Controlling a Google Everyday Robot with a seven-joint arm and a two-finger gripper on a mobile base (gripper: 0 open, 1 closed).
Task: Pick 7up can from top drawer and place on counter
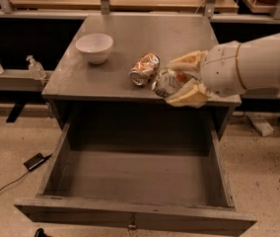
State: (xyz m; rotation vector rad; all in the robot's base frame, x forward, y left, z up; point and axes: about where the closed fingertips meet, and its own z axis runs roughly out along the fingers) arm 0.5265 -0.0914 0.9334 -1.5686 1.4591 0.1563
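Note:
My gripper (179,80) reaches in from the right and is shut on the 7up can (168,82), a dented silvery-white can with a small red-orange mark. It holds the can over the front right part of the dark-grey counter (130,36); whether the can touches the top I cannot tell. The top drawer (135,174) below is pulled wide open, and its floor shows nothing inside. Its flat front carries a small metal knob (130,226).
An orange-gold dented can (144,69) lies on the counter just left of the held can. A white bowl (94,48) stands at the counter's left. Bottles (34,67) stand on a shelf at left. A black box with a cable (33,161) lies on the floor.

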